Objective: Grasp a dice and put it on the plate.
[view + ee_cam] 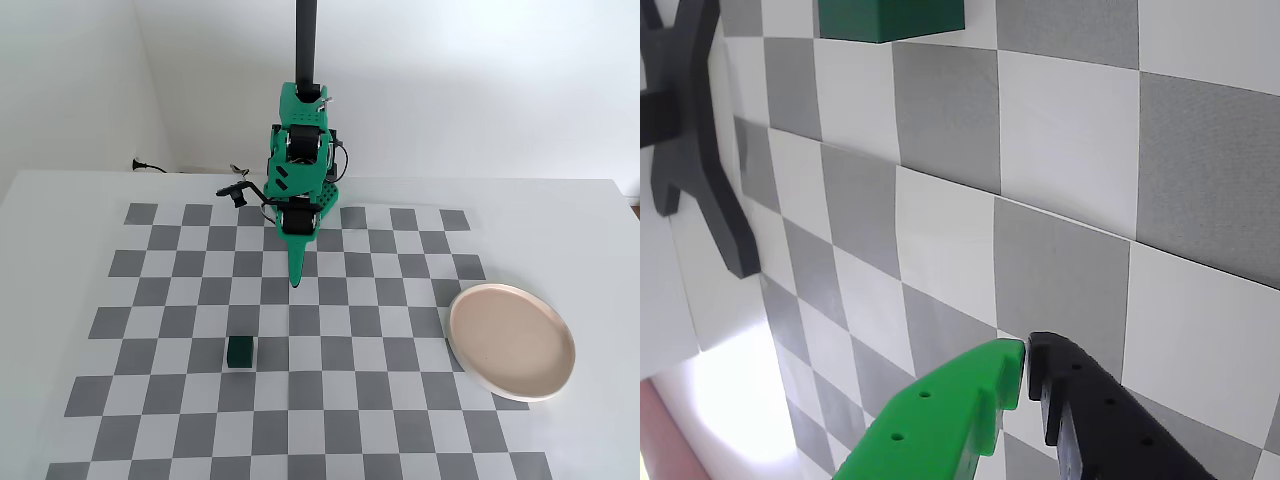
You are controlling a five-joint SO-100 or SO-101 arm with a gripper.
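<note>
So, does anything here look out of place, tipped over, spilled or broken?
Nothing stands out. In the fixed view the dice sits flat on the checkered mat, the plate lies level and empty at the mat's right edge, and the gripper, closed and holding nothing, points down at the mat, apart from both.

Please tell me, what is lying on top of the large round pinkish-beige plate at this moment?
Nothing is visible on the large round pinkish-beige plate: its whole surface is bare in the fixed view. The small dark green cube dice sits apart on the checkered mat. What lies under the plate is covered.
</note>
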